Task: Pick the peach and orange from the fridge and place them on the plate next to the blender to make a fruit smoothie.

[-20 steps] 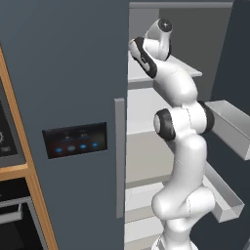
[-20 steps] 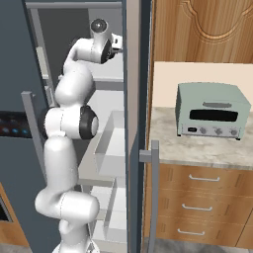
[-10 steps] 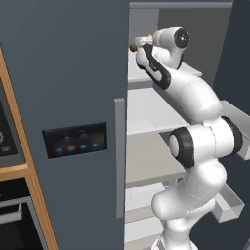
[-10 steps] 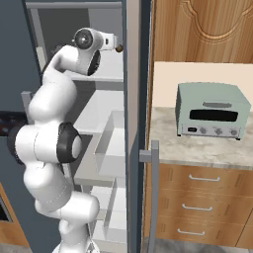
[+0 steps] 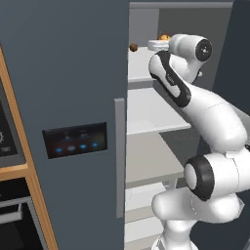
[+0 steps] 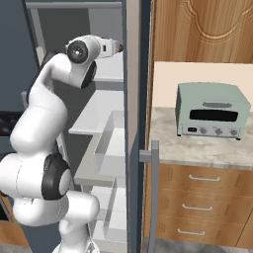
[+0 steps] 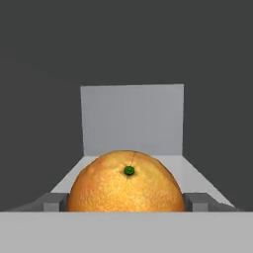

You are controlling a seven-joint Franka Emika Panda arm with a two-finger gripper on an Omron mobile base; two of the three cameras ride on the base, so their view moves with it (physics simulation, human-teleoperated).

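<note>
My hand (image 7: 126, 205) was up at the top shelf (image 5: 146, 61) of the fridge (image 5: 63, 97), fingers either side of the orange (image 7: 126, 182). Couldn't tell if I'd actually clamped it. Peach (image 5: 133, 47) sat further back.

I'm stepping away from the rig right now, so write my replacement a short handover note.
Gripper: drawing back out of the fridge at the top shelf, a finger on each side of the orange; whether it is clamped cannot be told.
Peach: on the same shelf, left of the hand in the left base view.
Done: fridge open, arm at the orange.
Left: carry both fruits to the plate by the blender.
</note>
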